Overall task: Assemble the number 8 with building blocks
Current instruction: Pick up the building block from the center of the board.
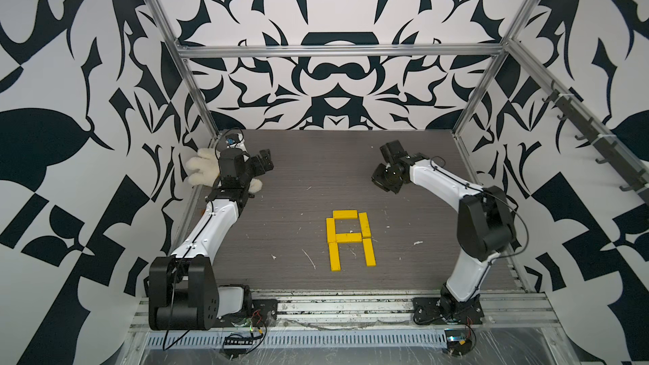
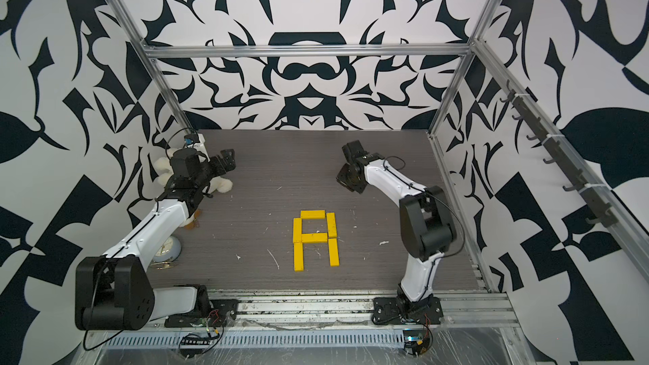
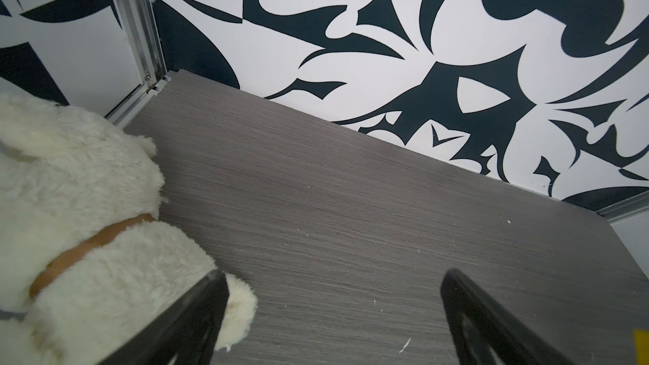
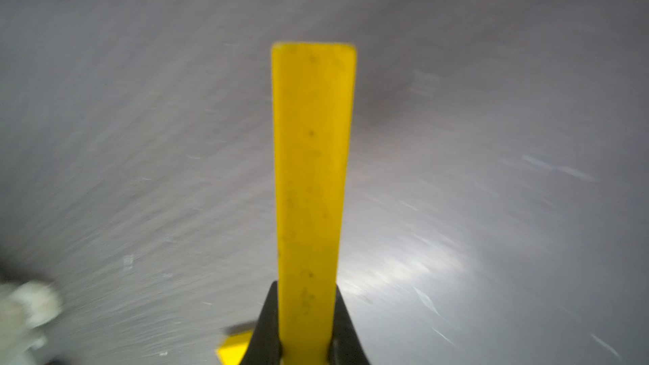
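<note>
The grey bench [image 1: 281, 177] carries the unfinished number 8 [image 1: 349, 238] near its middle. Six building blocks [image 1: 346, 214] lie flat there, with no bar across the end nearest the arm bases. Far to the left of that figure, well apart from it, sits the white plush toy [image 1: 200, 170]. Just beside the toy, the left gripper [image 3: 333, 310] hangs with jaws spread wide, holding nothing. Beyond the figure on its right, the right gripper [image 4: 307, 314] is clenched on a seventh yellow bar [image 4: 312, 152].
</note>
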### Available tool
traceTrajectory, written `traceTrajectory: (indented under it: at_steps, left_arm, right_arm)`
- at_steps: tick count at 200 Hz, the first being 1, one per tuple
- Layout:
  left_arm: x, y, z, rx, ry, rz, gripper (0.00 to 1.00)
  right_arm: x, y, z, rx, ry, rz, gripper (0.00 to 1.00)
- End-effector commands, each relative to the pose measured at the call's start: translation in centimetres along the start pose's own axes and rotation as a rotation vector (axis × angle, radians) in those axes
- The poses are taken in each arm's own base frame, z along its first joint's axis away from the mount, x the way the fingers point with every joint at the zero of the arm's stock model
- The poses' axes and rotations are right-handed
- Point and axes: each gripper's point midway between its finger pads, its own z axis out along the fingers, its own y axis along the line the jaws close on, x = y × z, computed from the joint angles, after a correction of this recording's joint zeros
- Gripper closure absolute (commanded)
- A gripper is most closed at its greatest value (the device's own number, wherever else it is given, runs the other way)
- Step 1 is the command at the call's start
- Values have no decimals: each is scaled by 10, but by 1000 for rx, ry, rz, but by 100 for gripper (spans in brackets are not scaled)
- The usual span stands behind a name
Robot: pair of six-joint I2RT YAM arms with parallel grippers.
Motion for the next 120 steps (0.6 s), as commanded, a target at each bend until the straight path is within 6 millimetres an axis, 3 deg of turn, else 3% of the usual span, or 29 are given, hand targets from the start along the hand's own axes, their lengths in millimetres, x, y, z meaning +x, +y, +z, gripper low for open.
traceTrajectory:
  at_steps: [1,36,52,71,91,111,120]
  left_arm:
    - [-9,-3,-8,-3,0,18,1]
    - [-10,0,-9,-24,12,28,1]
    - [-19,-3,-19,-28,-6,38,1]
    - [-20,0,-19,-46,3,47,1]
    - [-16,2,-17,-59,23,50,1]
    - [-18,-1,-16,-46,18,40,1]
    - [-9,2,-7,-51,54,33,1]
  right_arm:
    - [11,80,9,-285,147,-242,100]
    - [18,136,23,-444,229,-405,100]
    - [33,148,24,-512,300,-417,100]
    - [72,140,24,-505,438,-462,100]
    - [119,130,15,-454,527,-638,100]
    - [152,145,-2,-487,580,-764,100]
    - [168,150,-8,-489,599,-801,100]
